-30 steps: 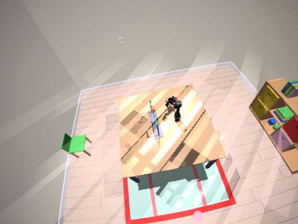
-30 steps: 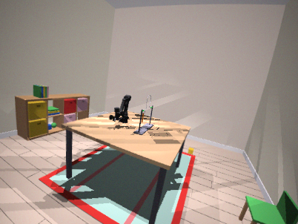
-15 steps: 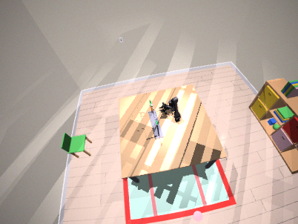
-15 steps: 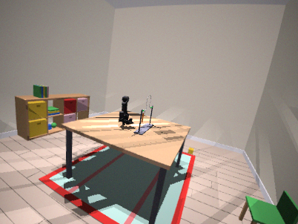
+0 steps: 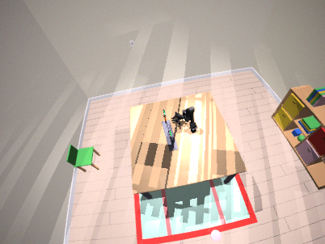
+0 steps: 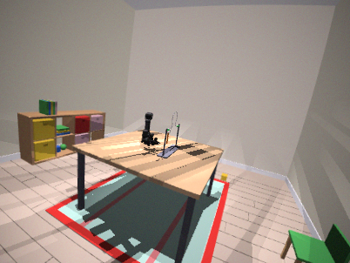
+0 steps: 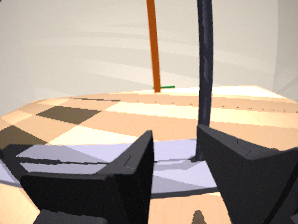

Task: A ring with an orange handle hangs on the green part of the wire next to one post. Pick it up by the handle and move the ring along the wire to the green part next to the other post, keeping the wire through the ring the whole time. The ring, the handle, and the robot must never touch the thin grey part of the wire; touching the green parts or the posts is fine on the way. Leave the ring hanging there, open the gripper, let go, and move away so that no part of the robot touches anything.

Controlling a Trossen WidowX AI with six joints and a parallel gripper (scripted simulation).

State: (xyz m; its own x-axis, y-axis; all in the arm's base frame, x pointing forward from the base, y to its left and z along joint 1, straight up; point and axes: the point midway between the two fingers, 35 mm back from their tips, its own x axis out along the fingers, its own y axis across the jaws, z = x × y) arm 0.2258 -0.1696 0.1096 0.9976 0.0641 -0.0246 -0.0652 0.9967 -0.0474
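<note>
The orange handle (image 7: 154,36) (image 6: 167,138) runs down from the top edge of the wrist view to a short green piece by its lower end, beyond the grey base plate (image 7: 80,159) (image 5: 170,137) (image 6: 168,151). A dark post (image 7: 202,63) rises from the plate just ahead of my right finger. The thin grey wire (image 6: 174,117) arches between the two posts. My gripper (image 7: 174,132) (image 5: 177,119) (image 6: 153,141) sits low over the table (image 5: 194,161) (image 6: 174,170), beside the plate. Its fingers stand apart with nothing between them. The handle is beyond the fingertips and not touched.
A shelf unit (image 5: 307,129) (image 6: 61,131) with coloured boxes stands by one wall. A green chair (image 5: 82,157) (image 6: 315,248) stands on the floor off the table. A red-edged mat (image 5: 194,218) (image 6: 131,218) lies under the table.
</note>
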